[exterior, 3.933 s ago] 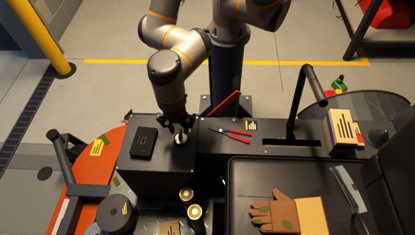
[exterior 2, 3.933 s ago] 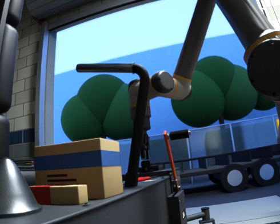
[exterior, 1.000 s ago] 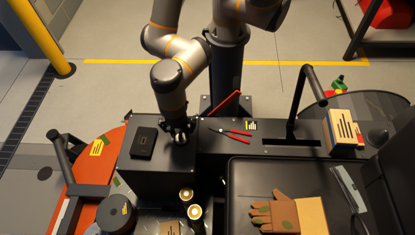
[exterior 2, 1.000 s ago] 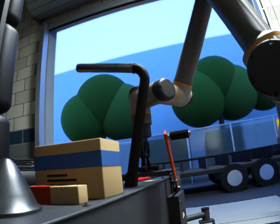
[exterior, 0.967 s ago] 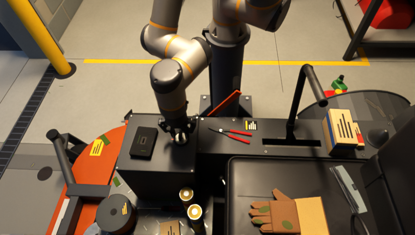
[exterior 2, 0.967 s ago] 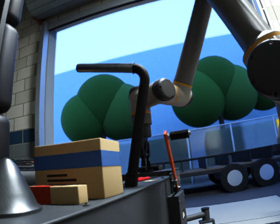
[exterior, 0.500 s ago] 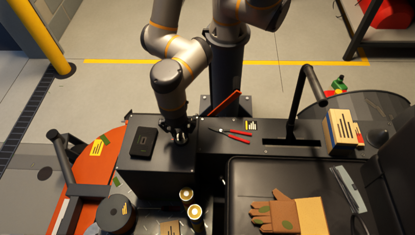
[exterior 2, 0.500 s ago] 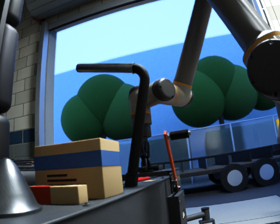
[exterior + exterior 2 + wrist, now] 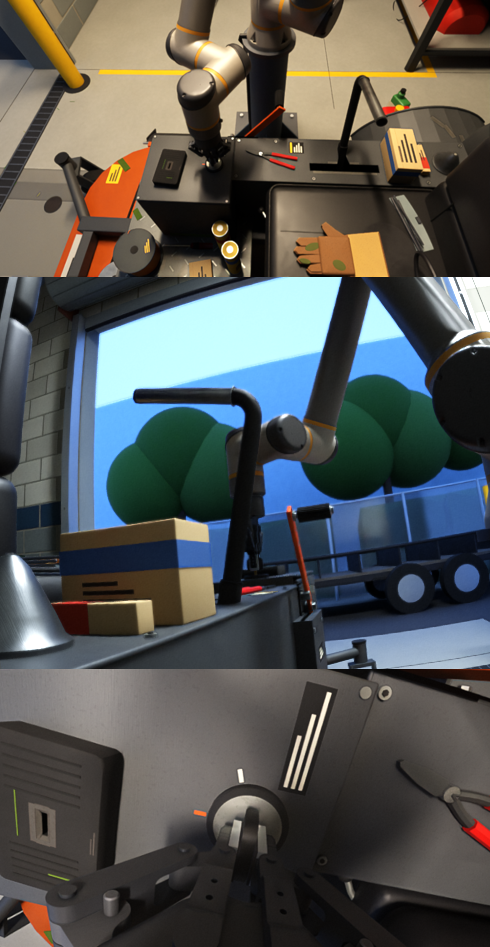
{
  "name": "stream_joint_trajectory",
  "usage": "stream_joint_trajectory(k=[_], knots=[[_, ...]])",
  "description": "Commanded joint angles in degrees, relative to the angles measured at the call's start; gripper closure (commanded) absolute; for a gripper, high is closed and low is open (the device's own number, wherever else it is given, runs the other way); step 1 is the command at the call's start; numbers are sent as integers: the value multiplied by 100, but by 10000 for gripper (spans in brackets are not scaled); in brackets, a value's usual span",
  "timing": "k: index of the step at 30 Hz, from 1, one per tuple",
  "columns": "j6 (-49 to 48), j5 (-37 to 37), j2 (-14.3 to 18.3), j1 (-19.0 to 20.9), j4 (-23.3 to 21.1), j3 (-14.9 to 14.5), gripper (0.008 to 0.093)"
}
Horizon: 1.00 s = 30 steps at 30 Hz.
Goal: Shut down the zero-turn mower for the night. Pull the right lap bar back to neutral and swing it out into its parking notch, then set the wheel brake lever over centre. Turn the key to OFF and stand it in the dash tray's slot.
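The key [image 9: 247, 839] stands in the round ignition switch [image 9: 247, 817] on the dash, its black head edge-on to the wrist camera, with a white mark [image 9: 240, 775] and an orange mark [image 9: 200, 813] around the dial. I grip the key's head in my gripper [image 9: 246, 842], which reaches straight down over the switch [image 9: 213, 164]. The dash tray [image 9: 169, 167] with its slot [image 9: 43, 823] lies just left of the switch. The right lap bar [image 9: 357, 120] stands in its slot. The red brake lever [image 9: 265, 120] leans behind the dash.
Red-handled pliers [image 9: 275, 159] lie on the panel right of the switch. A blue-banded cardboard box [image 9: 403, 155] sits at the panel's right end. A work glove [image 9: 338, 253] lies on the seat pan, and two tubes [image 9: 225, 244] stand below the dash.
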Motion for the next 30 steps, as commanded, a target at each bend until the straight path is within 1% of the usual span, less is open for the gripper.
stream_joint_trajectory(k=[1,2,18,30], knots=[[0,0,-2,0,-1,-2,924],[0,0,-2,0,-1,-2,934],[60,0,-2,0,-1,-2,934],[405,0,-2,0,-1,-2,934]])
